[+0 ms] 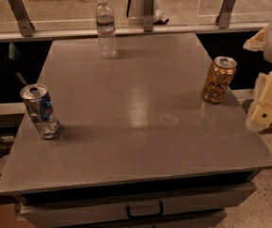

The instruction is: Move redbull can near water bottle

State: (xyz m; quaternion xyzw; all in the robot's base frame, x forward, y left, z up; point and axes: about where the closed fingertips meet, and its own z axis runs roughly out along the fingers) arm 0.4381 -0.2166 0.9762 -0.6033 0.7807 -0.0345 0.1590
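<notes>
The redbull can [40, 110], blue and silver with a silver top, stands upright near the left edge of the grey table [140, 127]. The water bottle [106, 27], clear with a white cap, stands upright at the table's far edge, left of centre. It is well apart from the can. My gripper [265, 109], cream-coloured, hangs at the right edge of the view beside the table's right side. It is far from the redbull can and holds nothing that I can see. Part of it is cut off by the frame.
A gold-orange can [218, 79] stands near the table's right edge, close to my gripper. A glass railing with metal posts [148, 6] runs behind the table. Drawers with a handle [144, 209] sit under the front edge.
</notes>
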